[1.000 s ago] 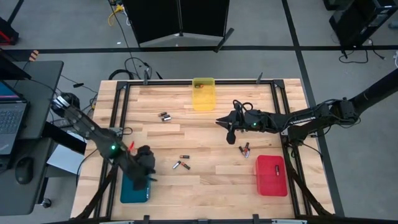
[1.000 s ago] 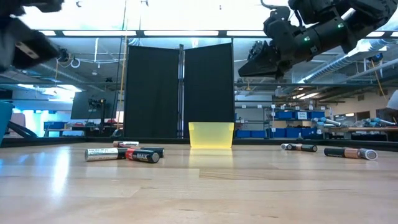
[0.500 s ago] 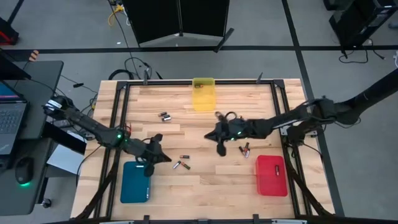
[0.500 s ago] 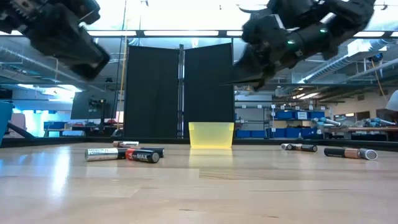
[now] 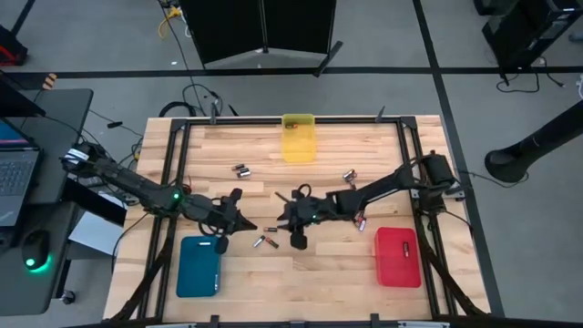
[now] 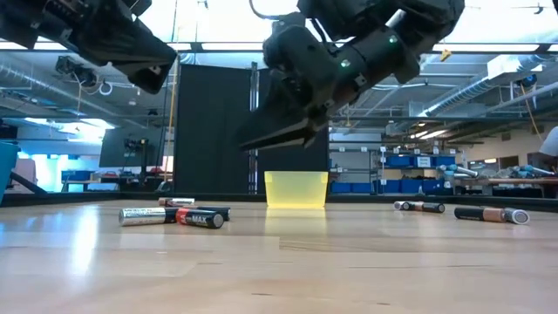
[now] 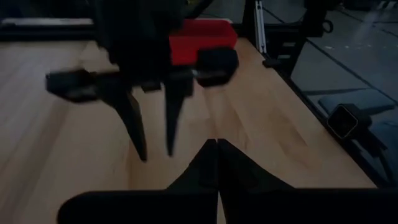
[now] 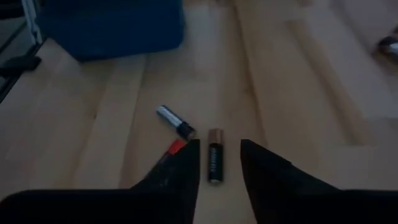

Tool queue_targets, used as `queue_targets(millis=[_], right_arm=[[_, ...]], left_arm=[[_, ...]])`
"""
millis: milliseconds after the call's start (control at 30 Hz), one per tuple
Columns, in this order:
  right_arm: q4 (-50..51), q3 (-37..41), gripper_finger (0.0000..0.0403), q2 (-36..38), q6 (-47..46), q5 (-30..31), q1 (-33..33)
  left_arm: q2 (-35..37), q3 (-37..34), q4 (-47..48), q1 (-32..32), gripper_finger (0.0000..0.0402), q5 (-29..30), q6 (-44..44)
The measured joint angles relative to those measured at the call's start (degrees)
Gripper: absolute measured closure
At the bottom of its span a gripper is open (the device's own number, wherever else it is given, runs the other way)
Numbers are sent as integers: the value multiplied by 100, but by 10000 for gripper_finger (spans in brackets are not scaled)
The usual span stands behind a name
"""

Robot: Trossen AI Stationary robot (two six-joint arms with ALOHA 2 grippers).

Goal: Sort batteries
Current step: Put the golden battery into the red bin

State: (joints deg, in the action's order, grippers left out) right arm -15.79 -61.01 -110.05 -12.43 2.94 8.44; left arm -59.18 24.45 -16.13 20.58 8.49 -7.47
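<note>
Several batteries lie flat on the wooden table. Three sit near the middle: a dark one with a copper end, a silver and dark one and a red-ended one. My right gripper hangs open above them, well clear of the table, and the dark battery shows between its fingers. My left gripper is shut and empty, just left of these batteries, facing the right gripper. More batteries lie at the far left and on the right.
A yellow tray stands at the far edge, a blue tray at the near left and a red tray at the near right. Two more batteries lie by the right arm. A black frame edges the table.
My right gripper has travelled toward the table's left and near edges and come down, from the far right area to above the middle batteries. My left gripper has left the blue tray, gone right toward the middle, and tipped from pointing down to nearly level. The batteries have not moved.
</note>
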Motion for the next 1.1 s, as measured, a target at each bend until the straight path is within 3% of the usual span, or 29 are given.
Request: queue_targets(millis=[267,600,900,1100], right_arm=[[1,-209,238,-550,-52,92,126],[-386,-206,242,-888,-22,187,86],[-872,-309,244,-1373,-94,-105,87],[-900,-345,267,-1443,-118,9,57]], left_arm=[[0,0,-128,-2,397,219,106],[-2,0,-142,-29,396,440,129],[-7,2,-240,-123,396,457,134],[-9,2,-236,-142,396,490,130]])
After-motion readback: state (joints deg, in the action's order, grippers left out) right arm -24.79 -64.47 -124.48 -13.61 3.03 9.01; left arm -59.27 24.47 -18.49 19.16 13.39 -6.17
